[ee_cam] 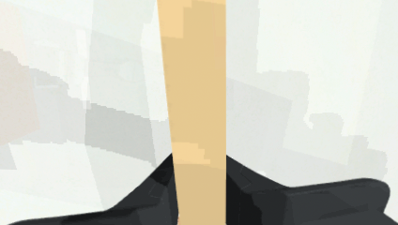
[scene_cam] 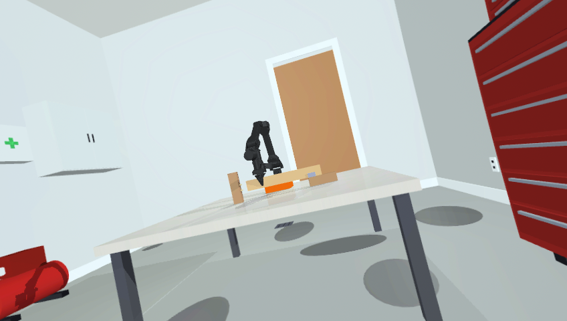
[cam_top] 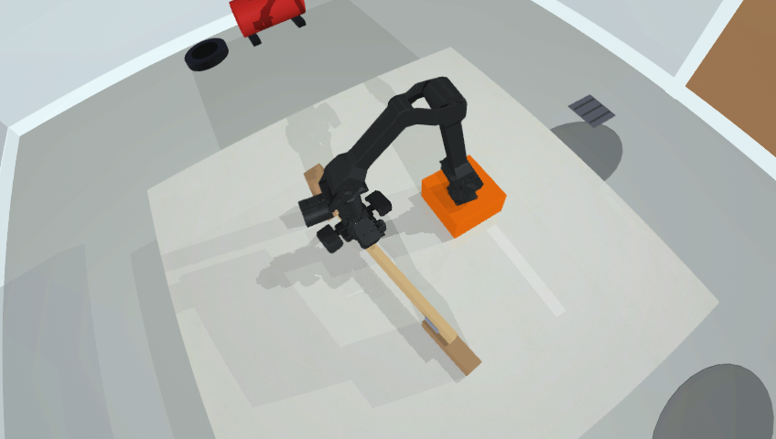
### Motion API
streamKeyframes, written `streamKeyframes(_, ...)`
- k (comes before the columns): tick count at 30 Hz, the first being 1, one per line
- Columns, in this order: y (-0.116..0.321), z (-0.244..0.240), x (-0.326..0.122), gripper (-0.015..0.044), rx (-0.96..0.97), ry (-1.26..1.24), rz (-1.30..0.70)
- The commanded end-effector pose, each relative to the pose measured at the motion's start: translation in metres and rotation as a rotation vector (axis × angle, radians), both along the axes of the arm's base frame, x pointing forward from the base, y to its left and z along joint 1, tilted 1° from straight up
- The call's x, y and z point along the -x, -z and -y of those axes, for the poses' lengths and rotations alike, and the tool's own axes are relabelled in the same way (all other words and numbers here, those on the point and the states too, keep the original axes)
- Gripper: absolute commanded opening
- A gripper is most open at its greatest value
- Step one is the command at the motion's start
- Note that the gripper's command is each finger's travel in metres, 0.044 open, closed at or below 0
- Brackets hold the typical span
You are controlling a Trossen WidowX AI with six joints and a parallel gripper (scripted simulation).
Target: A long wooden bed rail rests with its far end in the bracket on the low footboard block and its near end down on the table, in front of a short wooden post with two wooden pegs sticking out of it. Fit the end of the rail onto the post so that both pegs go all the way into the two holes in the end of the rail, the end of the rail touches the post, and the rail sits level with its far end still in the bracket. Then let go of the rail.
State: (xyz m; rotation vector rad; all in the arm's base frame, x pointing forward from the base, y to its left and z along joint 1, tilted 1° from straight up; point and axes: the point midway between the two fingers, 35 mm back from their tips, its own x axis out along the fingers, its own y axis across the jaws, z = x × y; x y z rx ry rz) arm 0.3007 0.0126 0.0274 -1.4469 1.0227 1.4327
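My gripper is shut on the long pale wooden rail, close to its near end. The near end is held up off the table, and the rail looks about level in the exterior view. The wooden post stands upright beyond that end, with a small gap between them. Pegs show faintly on its rail-facing side. The rail's far end rests at the grey bracket on the low footboard block. In the top view the arm hides the near end; the holes are not visible.
The arm's orange base block sits beside the rail. The pale table carries all these parts. The arm's wrist hangs over the rail near the post.
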Motion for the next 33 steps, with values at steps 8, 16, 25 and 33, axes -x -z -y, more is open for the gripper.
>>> streamKeyframes(8, -0.0019, 0.0031, -0.0037, 0.0, -0.002, -0.002, 0.006)
streamKeyframes(16, -0.0015, 0.0054, -0.0047, 0.0, -0.002, -0.002, 0.006)
streamKeyframes(25, -0.0015, 0.0081, -0.0057, 0.0, -0.001, -0.002, 0.006)
streamKeyframes(33, -0.0018, 0.0106, -0.0064, 0.0, -0.001, -0.002, 0.006)
